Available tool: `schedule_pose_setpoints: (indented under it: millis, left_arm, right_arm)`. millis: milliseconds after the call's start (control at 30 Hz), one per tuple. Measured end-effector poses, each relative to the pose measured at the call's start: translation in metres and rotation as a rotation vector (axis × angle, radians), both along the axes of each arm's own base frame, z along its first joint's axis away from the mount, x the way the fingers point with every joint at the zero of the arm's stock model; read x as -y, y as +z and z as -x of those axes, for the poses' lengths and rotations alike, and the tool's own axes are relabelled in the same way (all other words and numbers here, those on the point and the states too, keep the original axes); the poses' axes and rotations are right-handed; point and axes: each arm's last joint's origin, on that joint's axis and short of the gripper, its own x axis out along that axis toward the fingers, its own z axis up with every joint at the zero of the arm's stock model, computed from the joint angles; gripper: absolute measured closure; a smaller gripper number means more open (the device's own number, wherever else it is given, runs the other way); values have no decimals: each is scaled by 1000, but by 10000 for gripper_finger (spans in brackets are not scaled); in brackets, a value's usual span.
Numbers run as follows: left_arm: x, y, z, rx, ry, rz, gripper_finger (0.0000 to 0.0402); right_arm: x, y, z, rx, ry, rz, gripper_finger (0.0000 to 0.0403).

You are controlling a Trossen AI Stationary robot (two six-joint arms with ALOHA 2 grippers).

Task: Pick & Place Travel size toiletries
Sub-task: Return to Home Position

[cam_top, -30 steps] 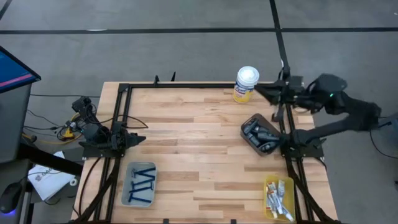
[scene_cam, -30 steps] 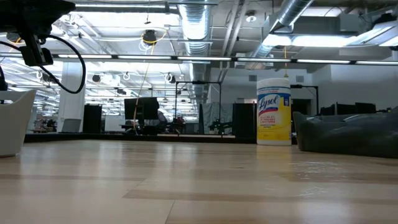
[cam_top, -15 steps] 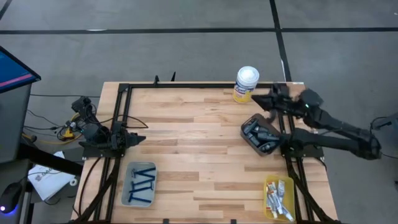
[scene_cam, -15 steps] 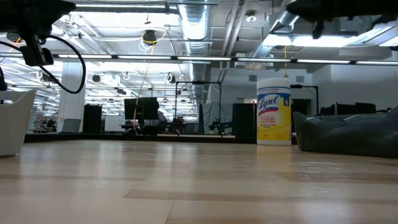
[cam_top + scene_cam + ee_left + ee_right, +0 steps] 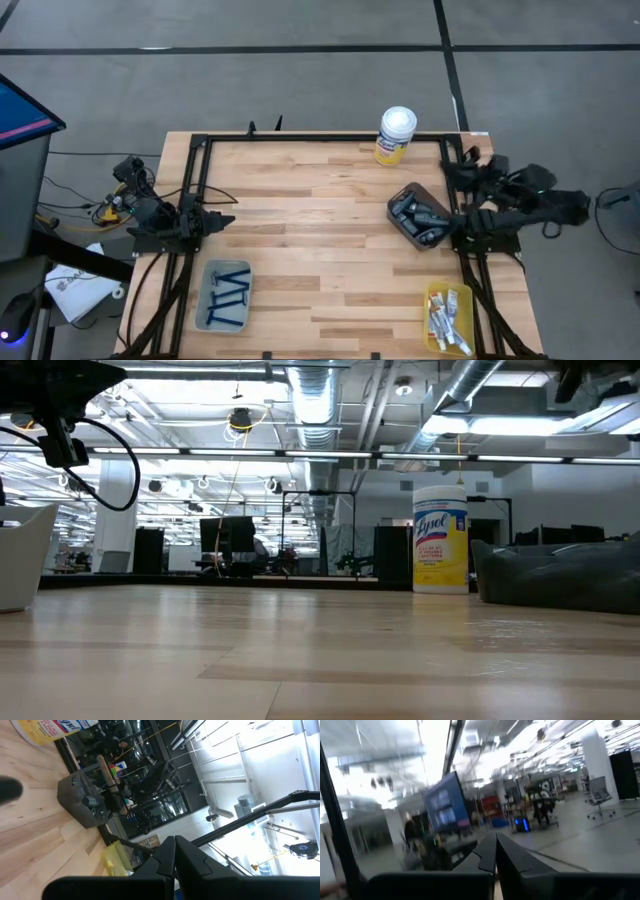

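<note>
**Right arm folds back; sorting looks finished**

Within the last second the right arm has drawn away from the canister [image 5: 396, 135] at 1 o'clock and folded up over the 3 o'clock edge of the desk [image 5: 320, 230]. Nothing loose shows on the bare wood, so the job is probably done and only parking remains.

The right tool [image 5: 495, 840] is closed, its fingers pressed together on nothing. The left tool [image 5: 174, 840], parked at 9 o'clock, is likewise closed and empty.

The razors [image 5: 228, 292] lie in the grey tray [image 5: 243, 312] at 7 o'clock. The white tubes [image 5: 450, 310] lie in the yellow tray [image 5: 428, 290] at 5 o'clock. The dark oval containers [image 5: 425, 220] lie in the dark tray [image 5: 392, 207] near 3 o'clock.
</note>
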Motion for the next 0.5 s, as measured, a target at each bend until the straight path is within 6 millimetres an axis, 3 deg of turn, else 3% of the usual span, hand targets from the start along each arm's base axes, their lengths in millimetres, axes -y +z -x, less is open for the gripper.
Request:
schedule_pose_setpoints:
  millis: [100, 267, 433, 500]
  left_arm:
    - [0, 0, 0, 1, 0, 1, 401]
    - [0, 0, 0, 2, 0, 1, 401]
    - [0, 0, 0, 3, 0, 3, 401]
    - [0, 0, 0, 3, 0, 3, 401]
  right_arm:
    - [-5, -20, -14, -76, 20, 52, 403]
    - [-10, -61, -32, -53, 17, 115, 403]
    - [-10, -98, -37, -1, -5, 148, 403]
    - [-10, -104, -35, 12, -3, 146, 403]
